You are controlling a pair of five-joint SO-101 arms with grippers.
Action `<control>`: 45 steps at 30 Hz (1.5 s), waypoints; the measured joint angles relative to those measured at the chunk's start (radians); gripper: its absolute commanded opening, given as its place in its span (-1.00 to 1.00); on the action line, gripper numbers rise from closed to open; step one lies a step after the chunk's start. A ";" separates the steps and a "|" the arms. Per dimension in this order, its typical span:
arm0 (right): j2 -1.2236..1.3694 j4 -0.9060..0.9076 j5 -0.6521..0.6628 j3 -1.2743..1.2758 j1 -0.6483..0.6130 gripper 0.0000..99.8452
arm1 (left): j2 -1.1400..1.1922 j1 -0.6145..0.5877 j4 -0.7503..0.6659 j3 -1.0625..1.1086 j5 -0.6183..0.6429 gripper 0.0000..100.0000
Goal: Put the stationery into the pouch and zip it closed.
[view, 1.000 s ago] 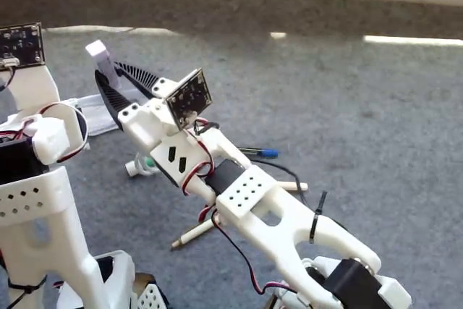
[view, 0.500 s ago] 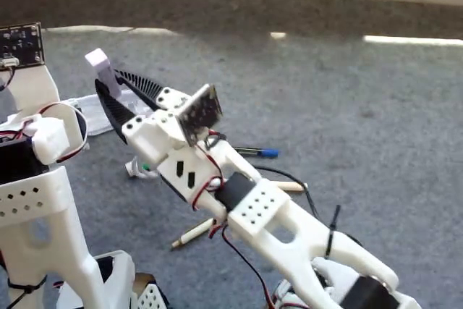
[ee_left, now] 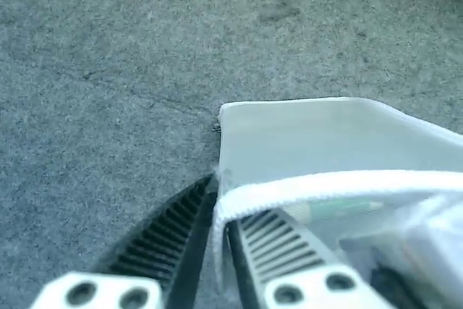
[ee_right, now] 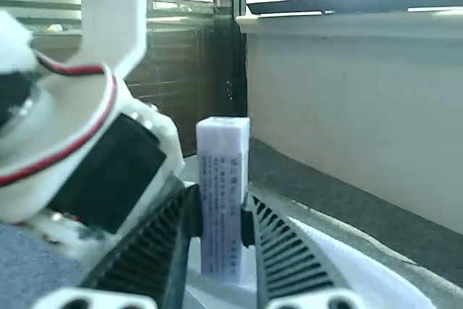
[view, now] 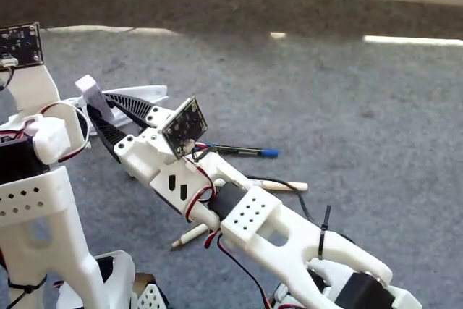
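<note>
On grey carpet (view: 347, 106), the translucent white zip pouch (ee_left: 325, 142) lies unzipped, its rim pinched by the left gripper (ee_left: 219, 204). The right gripper (ee_right: 221, 204) clamps a white block eraser (ee_right: 223, 171) beside it. A blue-capped pen (view: 242, 151) and a wooden pencil (view: 192, 235) wait outside; zipping remains.

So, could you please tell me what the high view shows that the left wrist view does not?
High view: the right gripper shut on the eraser, with a blue-capped pen and a pencil lying on the table. Left wrist view: the left gripper pinching the pouch by its rim, seen close up. Both: the pouch and the grey table surface.
</note>
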 measured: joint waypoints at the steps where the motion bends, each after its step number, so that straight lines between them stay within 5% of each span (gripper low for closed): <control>1: 0.002 0.000 -0.002 0.000 0.000 -0.99 | 0.000 0.000 0.000 0.000 0.000 -0.99; 6: 0.005 0.000 -0.002 0.000 -0.002 -0.98 | 0.000 0.000 0.000 0.000 0.000 -0.99; 13: 0.009 0.000 -0.002 0.000 0.005 -0.63 | 0.000 0.002 0.000 0.000 0.000 -0.99; 28: -0.058 0.009 -0.002 0.000 0.014 -0.64 | 0.003 0.002 0.000 0.000 0.000 -0.99; 37: -0.138 0.310 0.000 -0.012 0.009 -0.65 | 0.003 0.002 0.000 0.000 0.000 -0.99; 45: -0.150 0.377 0.000 -0.023 -0.002 -0.99 | 0.003 0.002 0.000 0.000 0.000 -0.99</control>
